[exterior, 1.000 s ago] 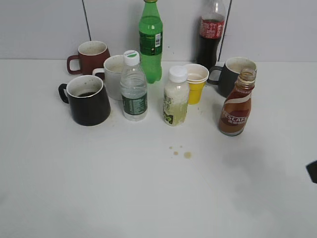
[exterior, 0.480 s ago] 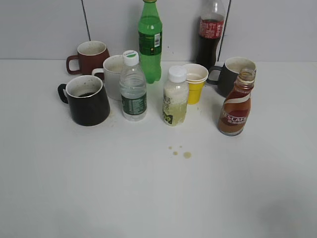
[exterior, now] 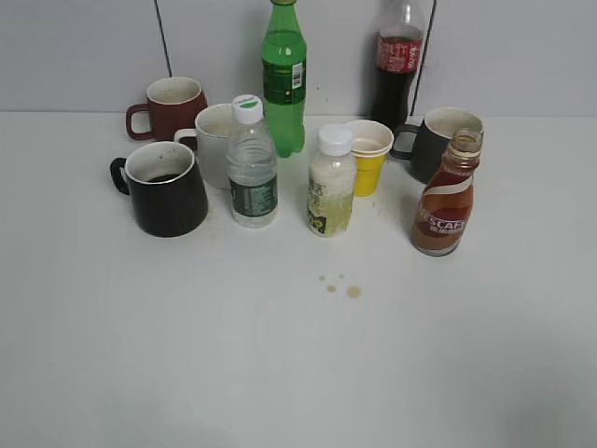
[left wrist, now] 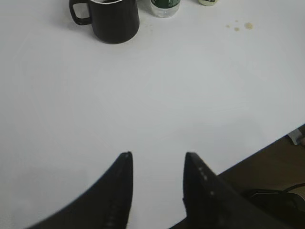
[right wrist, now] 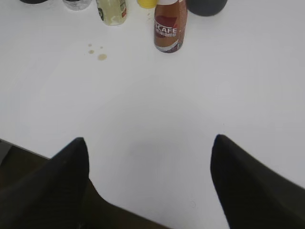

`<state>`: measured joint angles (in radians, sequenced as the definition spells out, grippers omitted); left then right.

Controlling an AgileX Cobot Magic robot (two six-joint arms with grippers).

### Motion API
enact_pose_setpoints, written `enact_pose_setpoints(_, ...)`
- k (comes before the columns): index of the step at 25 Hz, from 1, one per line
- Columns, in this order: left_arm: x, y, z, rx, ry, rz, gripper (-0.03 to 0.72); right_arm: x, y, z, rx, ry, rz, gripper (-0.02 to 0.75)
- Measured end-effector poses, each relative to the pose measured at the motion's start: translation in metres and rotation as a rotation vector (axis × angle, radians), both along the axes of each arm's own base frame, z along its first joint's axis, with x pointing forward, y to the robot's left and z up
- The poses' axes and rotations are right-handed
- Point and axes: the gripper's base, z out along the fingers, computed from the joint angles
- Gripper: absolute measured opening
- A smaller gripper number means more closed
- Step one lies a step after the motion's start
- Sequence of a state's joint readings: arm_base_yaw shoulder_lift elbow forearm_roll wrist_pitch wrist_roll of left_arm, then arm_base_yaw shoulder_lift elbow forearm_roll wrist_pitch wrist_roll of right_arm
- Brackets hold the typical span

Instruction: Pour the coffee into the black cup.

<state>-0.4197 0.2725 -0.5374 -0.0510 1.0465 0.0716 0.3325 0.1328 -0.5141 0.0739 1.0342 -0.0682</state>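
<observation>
The coffee bottle [exterior: 444, 198] stands upright and uncapped at the right of the white table; it also shows in the right wrist view [right wrist: 170, 29]. The black cup [exterior: 168, 189] stands at the left, handle to the left, with dark liquid at its bottom; it also shows in the left wrist view [left wrist: 110, 20]. My left gripper [left wrist: 157, 155] is open and empty, over the table's near edge, well short of the cup. My right gripper [right wrist: 150, 141] is wide open and empty, near the front edge, well short of the bottle. Neither gripper shows in the exterior view.
A maroon mug [exterior: 170, 105], white mug [exterior: 213, 142], water bottle [exterior: 251, 164], green bottle [exterior: 283, 78], pale drink bottle [exterior: 331, 185], yellow paper cup [exterior: 369, 155], cola bottle [exterior: 396, 62] and dark grey mug [exterior: 437, 138] crowd the back. Brown drips [exterior: 341, 286] spot the table.
A dark piece of the right arm at the exterior view's right edge has gone out of view. The bottles and cups stand as before.
</observation>
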Motion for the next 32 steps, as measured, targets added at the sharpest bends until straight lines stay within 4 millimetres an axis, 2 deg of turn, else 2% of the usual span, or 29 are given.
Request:
enact_pose_setpoints(12, 0.0, 0.0, 0.0, -0.001, 0.0, 0.005, 0.243, 0.0, 0.001, 0.0, 0.007, 0.002, 0.003, 0.593)
enact_pose_setpoints(15, -0.001, 0.003, 0.0, -0.008, -0.012, 0.071, 0.241, 0.0, 0.001, 0.0, 0.009, 0.002, 0.001, 0.593)
enact_pose_setpoints(24, -0.025, 0.014, 0.004, -0.043, -0.169, 0.369, 0.241, -0.004, -0.003, 0.001, 0.02, -0.032, -0.216, 0.592)
enact_pose_setpoints(32, -0.041, 0.014, 0.003, -0.063, -0.268, 0.4, 0.241, -0.02, -0.004, 0.001, 0.041, -0.131, -0.258, 0.592)
